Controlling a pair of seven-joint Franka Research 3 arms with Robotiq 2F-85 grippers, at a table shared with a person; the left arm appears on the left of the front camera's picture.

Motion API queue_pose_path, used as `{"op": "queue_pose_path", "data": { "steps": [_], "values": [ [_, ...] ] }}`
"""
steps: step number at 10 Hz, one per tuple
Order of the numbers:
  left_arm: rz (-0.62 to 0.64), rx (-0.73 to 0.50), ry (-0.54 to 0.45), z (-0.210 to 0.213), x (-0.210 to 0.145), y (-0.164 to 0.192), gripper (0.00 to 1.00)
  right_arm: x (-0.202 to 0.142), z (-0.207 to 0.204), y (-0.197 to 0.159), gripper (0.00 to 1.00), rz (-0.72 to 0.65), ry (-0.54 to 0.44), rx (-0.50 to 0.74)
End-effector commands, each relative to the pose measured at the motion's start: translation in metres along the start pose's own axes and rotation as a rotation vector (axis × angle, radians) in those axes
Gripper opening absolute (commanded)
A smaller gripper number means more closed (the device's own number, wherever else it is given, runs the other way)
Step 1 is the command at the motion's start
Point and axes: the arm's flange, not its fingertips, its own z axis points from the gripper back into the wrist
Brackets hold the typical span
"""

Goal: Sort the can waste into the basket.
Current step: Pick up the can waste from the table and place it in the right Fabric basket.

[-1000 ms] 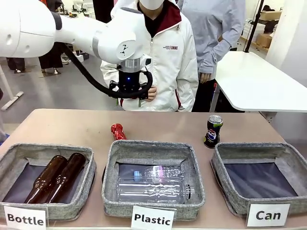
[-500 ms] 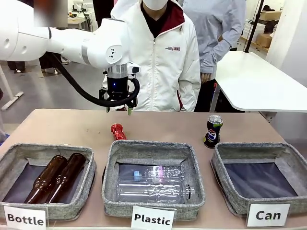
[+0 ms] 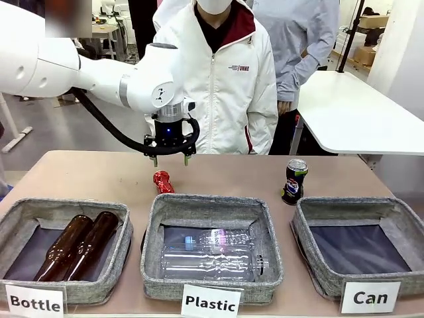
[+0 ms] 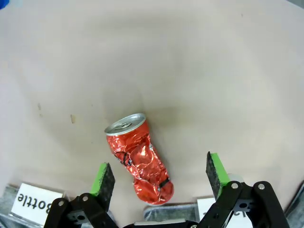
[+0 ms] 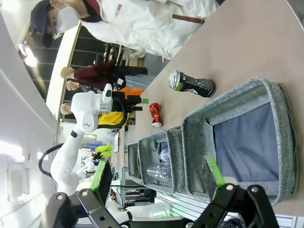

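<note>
Left pincer (image 4: 159,171) agape — empty, above crushed red can (image 4: 138,158)

The crushed can (image 4: 138,159) is shiny red with a silver top; the other can (image 3: 294,181) is dark blue-black, silver-topped. The basket (image 3: 358,207) is grey weave with a dark base; its card (image 3: 370,297) white, black-lettered; the table (image 3: 99,172) tan; the left gripper (image 3: 170,161) has black fingers (image 4: 104,179), green-padded.

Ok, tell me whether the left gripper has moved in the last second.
Yes. The left gripper has dropped and shifted slightly toward picture left, judged against the crushed red can, which stayed put. It now hangs open just above that can.
</note>
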Motion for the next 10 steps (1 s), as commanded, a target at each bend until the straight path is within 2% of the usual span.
{"op": "queue_pose_path", "data": {
  "steps": [1, 4, 5, 6, 7, 8, 10],
  "values": [
    [-0.064, 0.006, 0.024, 0.009, 0.004, 0.006, 1.0, 0.003, 0.0, 0.001, 1.0, 0.023, -0.011, 0.024],
    [-0.048, 0.01, 0.014, 0.005, 0.001, 0.001, 1.0, 0.003, 0.0, 0.001, 1.0, 0.023, -0.011, 0.024],
    [0.139, 0.081, 0.017, 0.004, 0.003, -0.006, 1.0, 0.003, 0.0, 0.001, 1.0, 0.023, -0.011, 0.024],
    [0.269, 0.118, 0.007, 0.009, -0.009, -0.01, 1.0, 0.003, 0.0, 0.001, 1.0, 0.023, -0.011, 0.024],
    [0.35, 0.101, -0.018, 0.018, -0.027, -0.008, 1.0, 0.003, 0.0, 0.001, 1.0, 0.023, -0.011, 0.024],
    [0.493, 0.11, -0.067, 0.017, -0.042, -0.006, 1.0, 0.003, 0.0, 0.001, 1.0, 0.023, -0.011, 0.024],
    [0.451, 0.072, -0.111, 0.002, -0.063, -0.004, 1.0, 0.003, 0.0, 0.001, 1.0, 0.023, -0.011, 0.024]
  ]
}}
